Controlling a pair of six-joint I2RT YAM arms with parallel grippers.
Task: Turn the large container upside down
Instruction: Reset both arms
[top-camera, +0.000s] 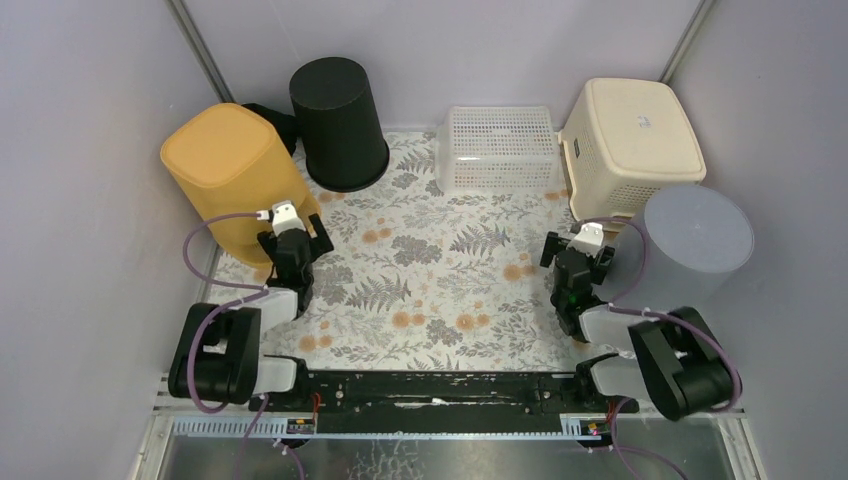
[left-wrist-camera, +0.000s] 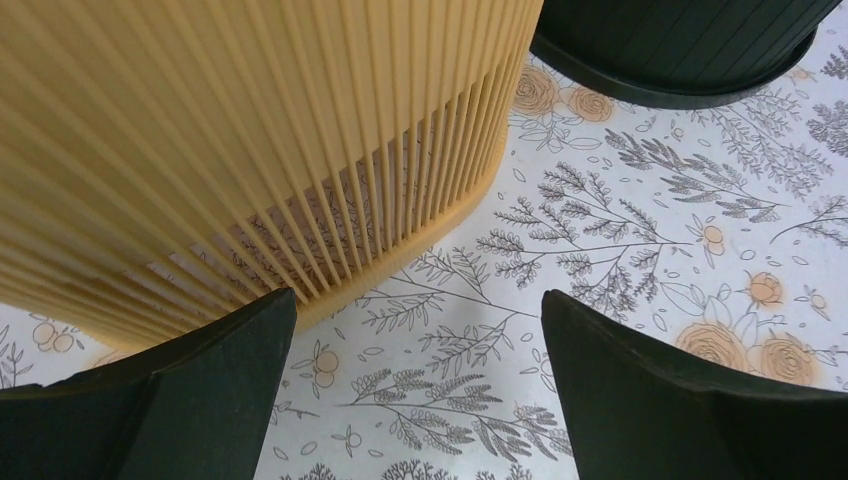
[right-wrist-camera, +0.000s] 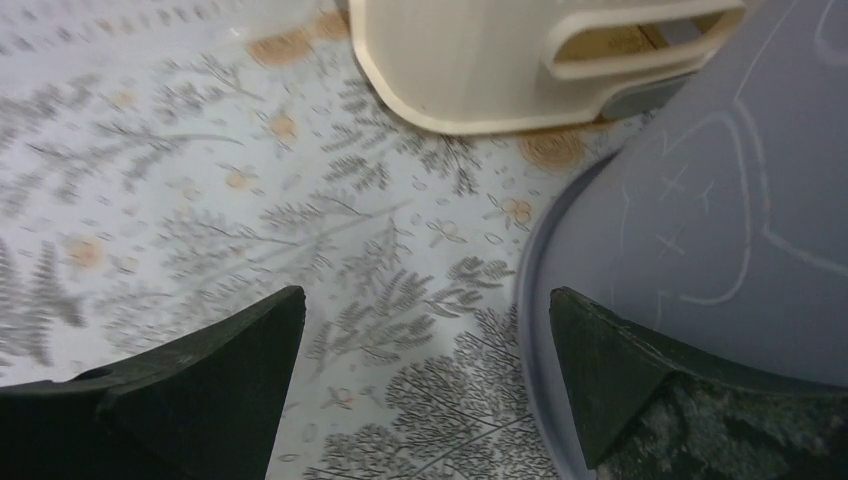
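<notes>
Nearest the overhead camera, a black rail (top-camera: 430, 390) is seen along the near table edge, with both arm bases bolted to it and both arms folded low.

The left gripper (top-camera: 295, 236) is spread wide and nothing is grasped. One of its fingers (left-wrist-camera: 170, 400) is seen just beside the lower rim of the yellow bin (top-camera: 225, 165); whether they touch cannot be told. The right gripper (top-camera: 578, 250) is likewise spread, with nothing held, and one finger (right-wrist-camera: 640, 370) is seen close against the foot of a grey bin (top-camera: 690, 245).

The yellow bin, seemingly the largest container, is placed at the left edge by the wall, base upward and rim on the cloth (top-camera: 430, 270). A black bin (top-camera: 338, 120) is stood base-up behind it. A white mesh basket (top-camera: 497, 150) and a cream basket (top-camera: 630, 140) are set bottom-up along the back. Open room is found only in the middle of the cloth, between the two grippers and in front of the mesh basket.

The table is covered by a white cloth printed with grey ferns and orange flowers, and is enclosed by pale lilac walls (top-camera: 90, 150) on three sides.

A dark shape (top-camera: 268, 112) is wedged behind the yellow and black bins and cannot be identified. Only parts of the bins are caught in the wrist views.
</notes>
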